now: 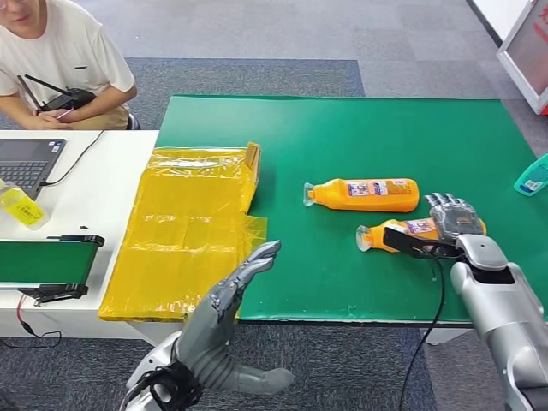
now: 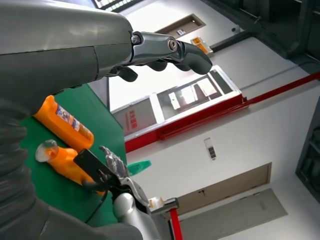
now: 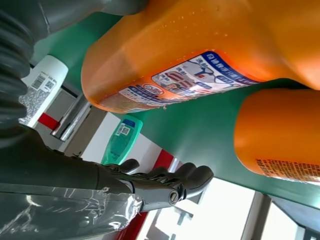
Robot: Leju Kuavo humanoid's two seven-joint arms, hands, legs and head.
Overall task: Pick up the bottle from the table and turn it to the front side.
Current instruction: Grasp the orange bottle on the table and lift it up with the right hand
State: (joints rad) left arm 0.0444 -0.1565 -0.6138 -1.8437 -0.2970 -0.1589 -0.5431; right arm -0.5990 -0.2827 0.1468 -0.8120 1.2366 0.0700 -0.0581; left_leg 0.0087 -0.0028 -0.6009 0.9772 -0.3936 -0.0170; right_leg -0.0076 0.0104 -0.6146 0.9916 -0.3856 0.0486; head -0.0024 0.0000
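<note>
Now the near bottle [image 1: 404, 232] lies on its side on the green mat [image 1: 336, 137], cap toward the yellow bag [image 1: 187, 231], label facing up. The right hand [image 1: 455, 218] sits over the bottle's base end, fingers [image 1: 452, 205] draped across the top of it; in the right wrist view the bottle [image 3: 211, 55] lies clear of the palm with the fingers [image 3: 177, 180] apart from its surface, so whether the hand really grips it I cannot tell. The bottle rests on the mat.

Just beyond it, farther from the robot, a second orange bottle [image 1: 365, 194] lies parallel, apart from the first, cap also toward the bag. A teal bottle [image 1: 533, 177] lies at the mat's far right edge, well apart from both.

The left hand [image 1: 242, 278] hovers off the mat's near edge, by the bag's corner, fingers stretched out and holding nothing.

Beyond the bag stands a white table [image 1: 104, 171] with a laptop [image 1: 29, 163], where a person [image 1: 58, 60] holds a controller [image 1: 64, 100].
</note>
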